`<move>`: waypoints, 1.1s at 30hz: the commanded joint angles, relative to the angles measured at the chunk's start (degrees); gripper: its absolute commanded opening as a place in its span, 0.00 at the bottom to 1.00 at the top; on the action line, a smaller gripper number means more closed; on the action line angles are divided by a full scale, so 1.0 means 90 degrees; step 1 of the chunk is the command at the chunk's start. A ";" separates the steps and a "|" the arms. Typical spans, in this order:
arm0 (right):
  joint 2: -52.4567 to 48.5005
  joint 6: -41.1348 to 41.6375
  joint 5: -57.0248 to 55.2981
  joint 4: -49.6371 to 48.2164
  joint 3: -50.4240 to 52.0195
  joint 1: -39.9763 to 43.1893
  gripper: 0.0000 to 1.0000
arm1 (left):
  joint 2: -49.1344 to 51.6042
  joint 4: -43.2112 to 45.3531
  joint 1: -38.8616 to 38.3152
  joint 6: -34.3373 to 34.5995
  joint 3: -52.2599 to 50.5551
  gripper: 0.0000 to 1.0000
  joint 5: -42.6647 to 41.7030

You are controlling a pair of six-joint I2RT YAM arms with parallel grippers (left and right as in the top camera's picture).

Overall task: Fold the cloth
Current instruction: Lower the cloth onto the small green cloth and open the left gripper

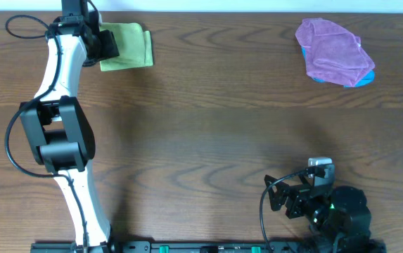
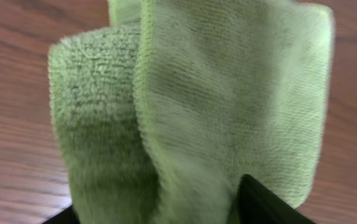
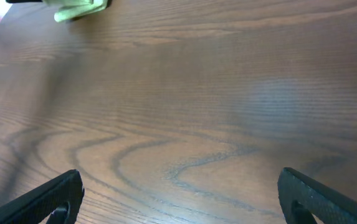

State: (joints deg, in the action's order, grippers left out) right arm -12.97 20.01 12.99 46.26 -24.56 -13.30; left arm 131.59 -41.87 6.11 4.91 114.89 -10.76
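folded green cloth [image 1: 129, 46] top left, left claw [image 1: 106, 43] at its edge, purple cloth [image 1: 333, 53] top right

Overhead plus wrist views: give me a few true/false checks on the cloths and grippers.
1. The green cloth lies at the top left of the overhead view, right at the left gripper. True.
2. The purple cloth lies under the right gripper. False: it is at the top right, well away from that gripper, which is over bare table near the bottom edge.
3. The right gripper is open and holds nothing. True.
4. The green cloth lies flat in a single layer. False: the left wrist view shows layers folded over each other.
5. A blue item shows at the purple cloth's lower edge. True.
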 commanded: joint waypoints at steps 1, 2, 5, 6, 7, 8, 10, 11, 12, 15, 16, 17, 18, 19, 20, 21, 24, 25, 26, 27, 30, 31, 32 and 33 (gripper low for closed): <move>0.0034 0.0085 -0.0068 0.0005 0.0019 0.0083 0.99 | 0.0056 -0.0068 0.0036 -0.0299 0.0070 0.70 0.0583; 0.0034 0.0085 -0.0066 0.0005 0.0019 0.0083 0.99 | 0.0036 -0.0080 0.0058 -0.0323 0.0083 0.75 0.0617; 0.0034 0.0085 -0.0068 0.0005 0.0019 0.0083 0.99 | -0.0075 -0.0056 0.0138 -0.0340 0.0100 0.81 0.0646; 0.0034 0.0085 -0.0066 0.0005 0.0019 0.0083 0.99 | -0.0126 -0.0053 0.0168 -0.0338 0.0131 0.83 0.0653; 0.0034 0.0085 -0.0068 0.0005 0.0019 0.0083 0.99 | -0.0185 -0.0044 0.0197 -0.0338 0.0172 0.84 0.0651; 0.0034 0.0085 -0.0068 0.0005 0.0019 0.0083 0.99 | -0.0267 -0.0036 0.0226 -0.0338 0.0255 0.84 0.0646; 0.0034 0.0085 -0.0066 0.0005 0.0019 0.0083 0.99 | -0.0355 -0.0034 0.0236 -0.0335 0.0432 0.78 0.0544; 0.0034 0.0085 -0.0066 0.0005 0.0019 0.0083 0.99 | -0.0379 -0.0034 0.0231 -0.0335 0.0539 0.70 0.0398; 0.0034 0.0085 -0.0068 0.0005 0.0019 0.0083 0.99 | -0.0386 -0.0032 0.0221 -0.0313 0.0614 0.63 0.0284; 0.0034 0.0085 -0.0068 0.0005 0.0019 0.0083 0.99 | -0.0384 0.0102 0.0102 0.0049 0.0724 0.26 -0.0007; 0.0034 0.0085 -0.0068 0.0007 0.0019 0.0083 0.99 | -0.0384 0.0119 0.0063 0.0056 0.0719 0.23 -0.0032; 0.0034 0.0085 -0.0068 0.0005 0.0019 0.0083 0.99 | -0.0384 0.0155 0.0017 0.0058 0.0707 0.21 -0.0029; 0.0034 0.0085 -0.0068 0.0005 0.0019 0.0083 0.99 | -0.0384 0.0175 -0.0036 0.0051 0.0702 0.19 -0.0029; 0.0034 0.0085 -0.0068 0.0005 0.0019 0.0083 0.99 | -0.0372 0.0204 -0.0107 0.0051 0.0697 0.13 -0.0022; 0.0034 0.0085 -0.0068 0.0005 0.0019 0.0083 0.99 | -0.0333 0.0248 -0.0158 0.0051 0.0697 0.11 -0.0024; 0.0034 0.0085 -0.0066 0.0005 0.0019 0.0083 0.99 | -0.0277 0.0282 -0.0209 0.0056 0.0695 0.08 -0.0027; 0.0034 0.0085 -0.0068 0.0005 0.0019 0.0083 0.99 | -0.0002 0.0270 -0.0342 0.0104 0.0695 0.06 -0.0022; 0.0034 0.0085 -0.0066 0.0005 0.0019 0.0083 0.99 | 0.0119 0.0262 -0.0384 0.0104 0.0695 0.06 -0.0019; 0.0034 0.0085 -0.0068 0.0005 0.0019 0.0083 0.99 | 0.0243 0.0257 -0.0423 0.0119 0.0695 0.06 -0.0015; 0.0034 0.0085 -0.0068 0.0005 0.0019 0.0083 0.99 | 0.0364 0.0262 -0.0457 0.0172 0.0695 0.06 0.0068; 0.0034 0.0085 -0.0068 0.0005 0.0019 0.0083 0.99 | 0.0648 0.0289 -0.0515 0.0180 0.0695 0.06 0.0204; 0.0034 0.0085 -0.0066 0.0005 0.0019 0.0083 0.99 | 0.0712 0.0272 -0.0520 0.0197 0.0695 0.06 0.0211; 0.0034 0.0085 -0.0068 0.0005 0.0019 0.0083 0.99 | 0.0780 0.0265 -0.0522 0.0223 0.0695 0.06 0.0219; 0.0034 0.0085 -0.0066 0.0005 0.0019 0.0083 0.99 | 0.0850 0.0253 -0.0522 0.0253 0.0695 0.06 0.0223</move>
State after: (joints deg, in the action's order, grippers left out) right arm -12.97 20.01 12.99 46.26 -24.58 -13.30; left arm 137.40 -39.31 1.48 6.22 120.18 -9.96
